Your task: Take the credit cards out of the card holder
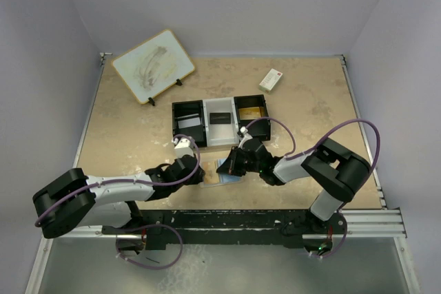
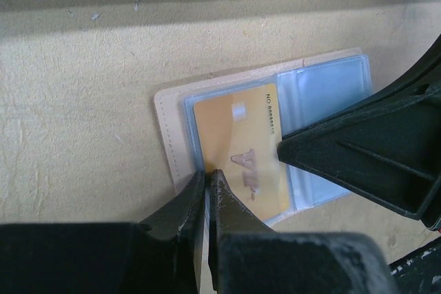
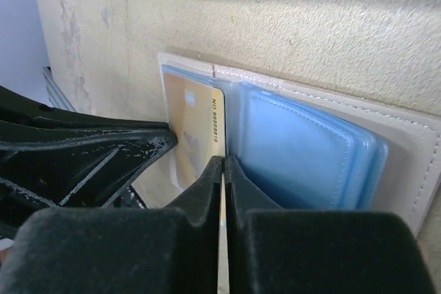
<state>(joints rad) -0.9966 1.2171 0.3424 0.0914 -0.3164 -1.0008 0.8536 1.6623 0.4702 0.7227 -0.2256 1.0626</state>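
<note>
Arrangement near the front edge of the beige speckled desk (image 1: 310,115). We see the small tan leather-like bifold card holder (image 2: 324,94) lying open and flat on the desk, its pale blue clear pockets facing up. It sits between the two tools and just in front of the black-and-white three-compartment tray (image 1: 220,137).

A gold plastic card (image 2: 234,135) with a number printed along one edge lies on the half of the card holder nearer the left arm, and its printed edge reaches the fold. We cannot tell whether the gold card is fully inside its pocket.

The left tool (image 2: 207,178) has its jaws pressed together and seems to pinch a thin edge. Its tips meet the near edge of the gold card, at the border of the card holder.

The right tool (image 3: 224,163) comes in from the opposite side with its jaws almost together. Its tips rest on the printed edge of the gold card, beside the fold. We cannot tell whether they pinch the card or only touch it.

Farther back on the desk, well apart from the tools, stand a small white box with a red mark (image 1: 271,79) and a pale rounded board with a tan rim (image 1: 153,65), which is propped on a small black stand.
</note>
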